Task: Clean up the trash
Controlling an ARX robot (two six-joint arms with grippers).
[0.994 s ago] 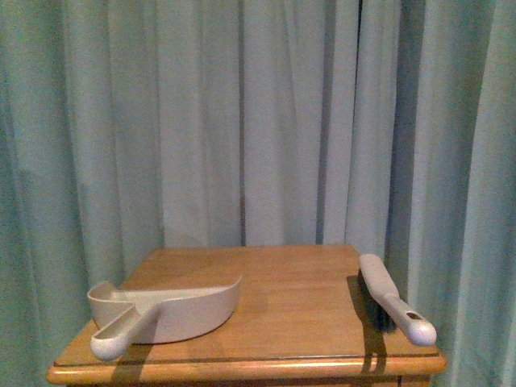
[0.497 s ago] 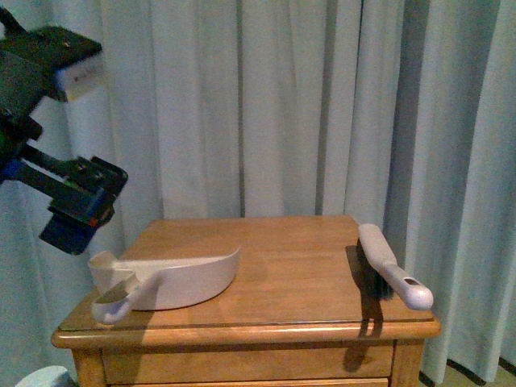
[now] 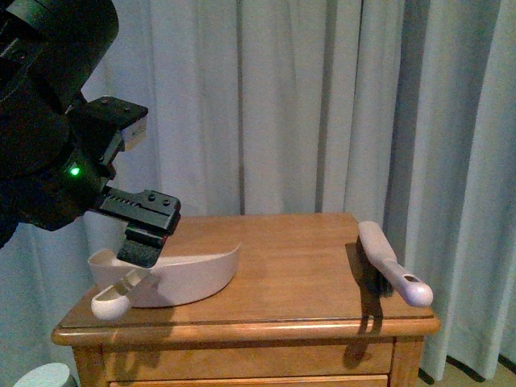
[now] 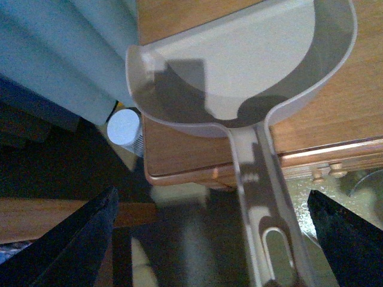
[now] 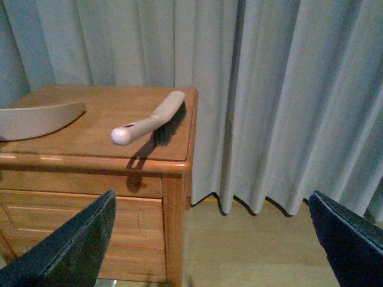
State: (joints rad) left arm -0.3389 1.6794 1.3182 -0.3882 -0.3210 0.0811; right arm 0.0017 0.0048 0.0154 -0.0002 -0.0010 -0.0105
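**LEFT JAWS OVER DUSTPAN HANDLE; TRASH NOT LOCATED**

**Front view.** The left arm [image 3: 48,137] reaches in over the near corner of the worktop [image 3: 282,266]. The left jaws hang directly above the handle of the dustpan [image 3: 189,278], apart from it. This position suits a grasp from above, since the handle overhangs the worktop edge and leaves room for a finger on each side. The brush [image 3: 387,270] lies well away from the left jaws, at the far side of the worktop, with its handle also past the edge. The right jaws are out of frame. A curtain [image 3: 282,105] hangs behind.

**Left wrist view.** The left jaws are spread wide, with one dark finger [image 4: 84,239] at each side of the frame. The dustpan [image 4: 239,60] handle runs between them, not touched. The pan is empty. A white round object [image 4: 122,127] stands on the floor, below and to one side of the jaws.

**Right wrist view.** The right jaws are also spread wide and hold nothing. The brush [image 5: 149,122] lies ahead of them, well apart, handle end nearest, which would favour a grasp from that side.

**Trash.** No paper ball appears in any view, so its position cannot be stated.
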